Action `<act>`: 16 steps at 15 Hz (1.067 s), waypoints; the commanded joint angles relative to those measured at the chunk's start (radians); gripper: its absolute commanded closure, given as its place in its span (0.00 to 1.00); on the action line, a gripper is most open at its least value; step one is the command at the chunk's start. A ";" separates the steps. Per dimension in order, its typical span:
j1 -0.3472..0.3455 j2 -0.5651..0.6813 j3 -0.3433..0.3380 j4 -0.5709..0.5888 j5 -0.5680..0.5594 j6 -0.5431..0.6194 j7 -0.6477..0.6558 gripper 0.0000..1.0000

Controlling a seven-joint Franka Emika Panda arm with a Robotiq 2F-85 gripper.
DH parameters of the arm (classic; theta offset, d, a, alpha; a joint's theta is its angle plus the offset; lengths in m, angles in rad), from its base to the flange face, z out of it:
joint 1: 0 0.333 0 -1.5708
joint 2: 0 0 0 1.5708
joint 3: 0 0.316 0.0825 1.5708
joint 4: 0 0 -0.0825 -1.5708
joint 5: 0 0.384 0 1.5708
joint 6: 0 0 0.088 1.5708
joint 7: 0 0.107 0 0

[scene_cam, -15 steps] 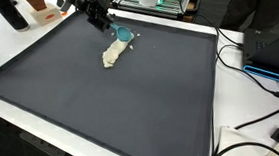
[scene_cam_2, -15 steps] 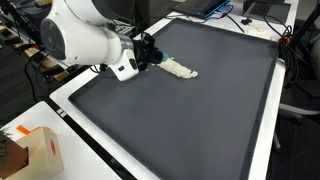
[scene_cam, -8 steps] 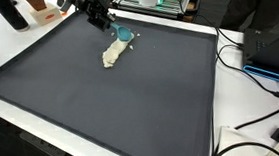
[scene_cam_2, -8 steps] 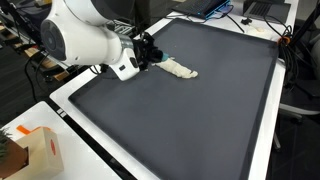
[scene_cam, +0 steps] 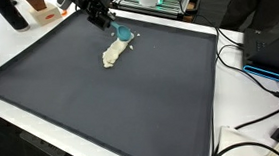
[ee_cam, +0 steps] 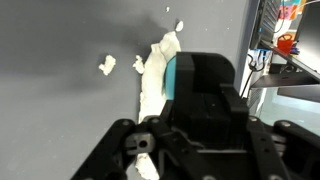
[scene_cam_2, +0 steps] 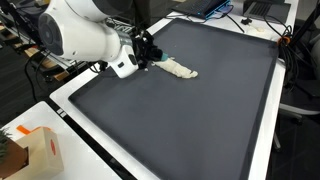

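Presently: one gripper [scene_cam: 108, 26], one teal piece [scene_cam: 124, 33], one cream lump [scene_cam: 115, 54], three white crumbs [ee_cam: 106, 66], all on one dark mat [scene_cam: 131, 99].
Teal piece sits right at the gripper tip near the mat's far edge, at one end of the lump; touching it or just beside, cannot tell; small, smooth, bright blue-green; in the wrist view only a narrow strip [ee_cam: 171, 78] shows beside the black gripper body; jaw state cannot be made out.
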State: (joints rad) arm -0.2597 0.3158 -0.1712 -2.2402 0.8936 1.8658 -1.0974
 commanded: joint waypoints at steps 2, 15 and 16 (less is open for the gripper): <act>0.018 -0.095 -0.004 -0.080 -0.012 0.062 0.028 0.75; 0.106 -0.294 0.026 -0.128 -0.219 0.249 0.367 0.75; 0.115 -0.310 0.033 -0.127 -0.255 0.258 0.418 0.75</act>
State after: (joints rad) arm -0.1682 0.0765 -0.1533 -2.3352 0.7292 2.0789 -0.8116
